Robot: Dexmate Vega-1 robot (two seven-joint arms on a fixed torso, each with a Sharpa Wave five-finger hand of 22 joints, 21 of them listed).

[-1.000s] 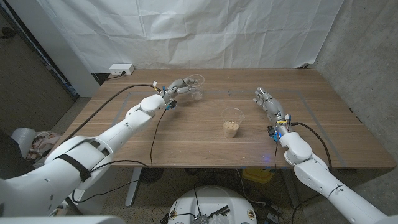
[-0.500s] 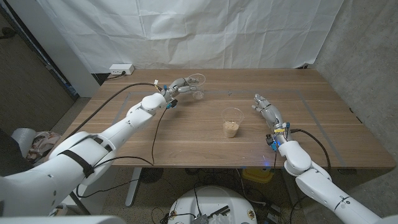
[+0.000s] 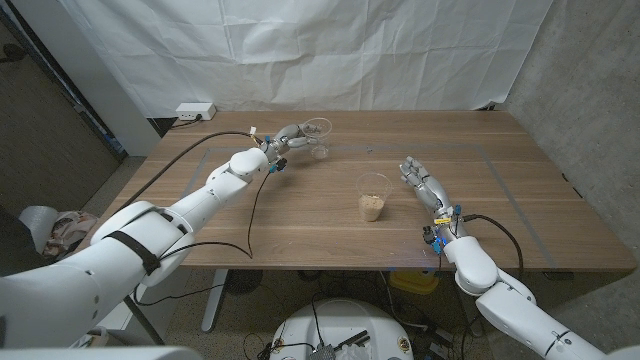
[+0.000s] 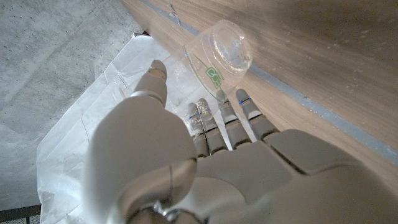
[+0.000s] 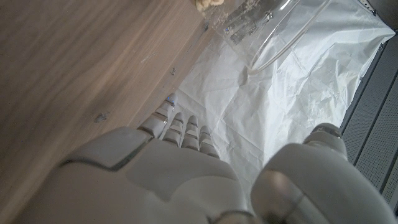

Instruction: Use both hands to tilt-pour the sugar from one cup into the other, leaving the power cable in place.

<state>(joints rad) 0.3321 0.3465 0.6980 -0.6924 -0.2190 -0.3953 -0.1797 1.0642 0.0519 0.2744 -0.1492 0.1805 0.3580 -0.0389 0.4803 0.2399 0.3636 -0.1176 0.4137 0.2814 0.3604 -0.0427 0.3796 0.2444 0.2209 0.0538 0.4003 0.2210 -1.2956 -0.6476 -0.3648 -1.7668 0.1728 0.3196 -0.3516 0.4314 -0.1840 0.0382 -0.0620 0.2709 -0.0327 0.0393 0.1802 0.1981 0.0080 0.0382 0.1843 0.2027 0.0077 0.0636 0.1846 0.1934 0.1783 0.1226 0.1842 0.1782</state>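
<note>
A clear cup [image 3: 373, 196] with sugar [image 3: 372, 207] in its bottom stands upright mid-table. Its wall [image 5: 252, 18] also shows ahead of my right fingers in the right wrist view. My right hand [image 3: 417, 175] hovers just right of that cup, fingers apart, holding nothing. At the far left-centre my left hand [image 3: 289, 136] holds an empty clear cup [image 3: 317, 133] between thumb and fingers. In the left wrist view this cup [image 4: 214, 59] is tilted, with its base turned toward the camera. A black cable [image 3: 185, 152] arcs over the table's left part toward my left wrist.
A white power strip [image 3: 195, 110] sits behind the table's far left corner. A white sheet [image 3: 300, 50] hangs behind the table. The table's right half [image 3: 520, 190] is bare wood.
My right hand has drawn back toward the near edge and slightly closer to the sugar cup. The left hand and its empty cup have barely moved.
</note>
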